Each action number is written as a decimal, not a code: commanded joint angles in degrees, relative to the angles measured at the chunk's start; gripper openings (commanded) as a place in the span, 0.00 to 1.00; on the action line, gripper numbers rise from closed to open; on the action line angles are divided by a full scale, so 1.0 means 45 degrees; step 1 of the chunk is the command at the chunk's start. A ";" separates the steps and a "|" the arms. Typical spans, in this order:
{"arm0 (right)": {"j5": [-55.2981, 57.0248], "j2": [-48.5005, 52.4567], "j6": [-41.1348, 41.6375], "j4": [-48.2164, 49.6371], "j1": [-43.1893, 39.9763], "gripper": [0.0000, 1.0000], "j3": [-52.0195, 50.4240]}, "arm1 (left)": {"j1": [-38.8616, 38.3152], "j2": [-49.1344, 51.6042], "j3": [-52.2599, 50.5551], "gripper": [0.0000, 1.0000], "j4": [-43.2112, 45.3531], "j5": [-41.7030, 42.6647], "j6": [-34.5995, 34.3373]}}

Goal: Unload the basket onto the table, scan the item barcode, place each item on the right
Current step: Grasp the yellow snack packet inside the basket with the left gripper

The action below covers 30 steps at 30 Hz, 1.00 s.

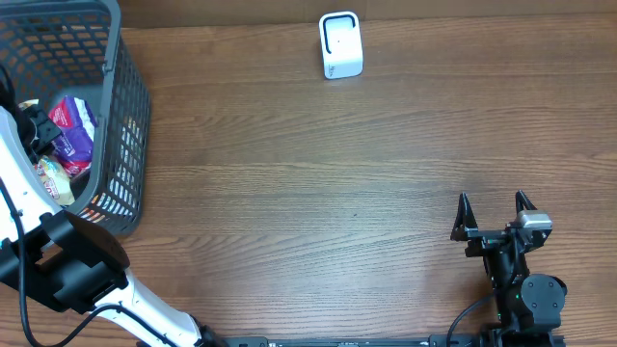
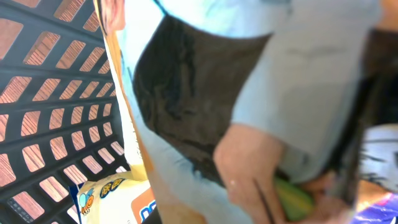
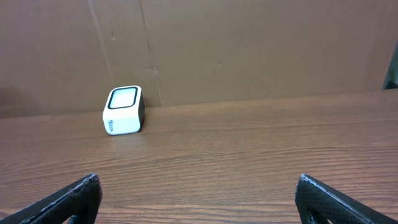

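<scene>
The white barcode scanner (image 1: 340,44) stands at the table's far edge and also shows in the right wrist view as the scanner (image 3: 123,110), far ahead and left. My left gripper (image 1: 35,127) is down inside the dark mesh basket (image 1: 127,106) among the packets. In the left wrist view a light blue printed packet (image 2: 298,74) fills the frame and hides the fingers. The gripper is shut, and the grip seems to be on this packet. My right gripper (image 1: 493,204) rests open over bare wood at the near right, its fingertips (image 3: 74,196) wide apart with nothing between them.
The basket holds a purple and pink packet (image 1: 73,130) and a yellow packet (image 1: 54,179); the yellow packet (image 2: 109,193) lies by the basket wall (image 2: 56,106). A cardboard wall (image 3: 249,43) stands behind the scanner.
</scene>
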 commanded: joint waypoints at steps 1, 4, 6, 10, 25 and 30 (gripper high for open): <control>0.0068 -0.0102 -0.0044 0.0078 -0.0024 1.00 -0.0126 | 0.0087 -0.0267 0.0233 0.06 0.0053 -0.0306 -0.0180; 0.0073 -0.0102 -0.0044 0.0078 -0.0024 1.00 -0.0126 | 0.0087 -0.0267 0.0228 0.05 0.0010 -0.0311 -0.0175; 0.0068 -0.0102 -0.0044 0.0078 -0.0024 1.00 -0.0126 | 0.0087 -0.0267 0.0233 0.05 -0.0010 -0.0311 -0.0175; 0.0073 -0.0102 -0.0044 0.0078 -0.0024 1.00 -0.0126 | 0.0087 -0.0267 0.0228 0.09 -0.0049 -0.0306 -0.0175; 0.0073 -0.0102 -0.0044 0.0078 -0.0024 1.00 -0.0126 | 0.0078 0.0005 -0.2278 0.09 0.1161 -0.0121 -0.0175; 0.0068 -0.0102 -0.0044 0.0073 -0.0024 1.00 -0.0126 | 0.0092 0.0005 -0.2603 0.36 0.1569 -0.0185 -0.0170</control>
